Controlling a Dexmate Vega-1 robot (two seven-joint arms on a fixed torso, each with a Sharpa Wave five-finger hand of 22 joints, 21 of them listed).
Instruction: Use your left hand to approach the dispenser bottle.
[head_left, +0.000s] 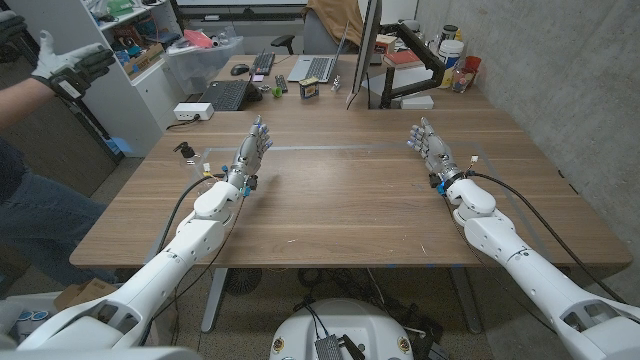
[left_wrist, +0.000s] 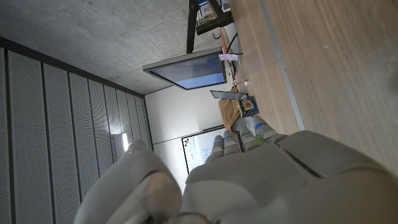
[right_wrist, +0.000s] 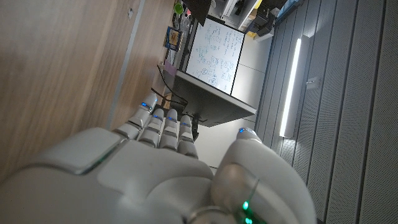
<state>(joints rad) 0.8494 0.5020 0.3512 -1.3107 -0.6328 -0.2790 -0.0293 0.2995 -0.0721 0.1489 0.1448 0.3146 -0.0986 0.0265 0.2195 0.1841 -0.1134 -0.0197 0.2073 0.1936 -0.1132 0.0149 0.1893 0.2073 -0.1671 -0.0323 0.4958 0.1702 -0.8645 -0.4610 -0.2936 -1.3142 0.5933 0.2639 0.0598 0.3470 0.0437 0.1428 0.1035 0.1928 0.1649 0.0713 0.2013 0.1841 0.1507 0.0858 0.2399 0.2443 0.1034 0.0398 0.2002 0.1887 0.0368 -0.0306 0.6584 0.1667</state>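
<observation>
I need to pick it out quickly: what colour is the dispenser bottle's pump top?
Black, above a pale body; the dispenser bottle shows best in the head view.

Head camera overlooks the table (head_left: 340, 200); wrist cameras skim it.

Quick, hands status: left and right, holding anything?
Left hand: open, fingers extended, holding nothing; dispenser bottle stands apart on its left.
Right hand: open, fingers extended, holding nothing.
</observation>
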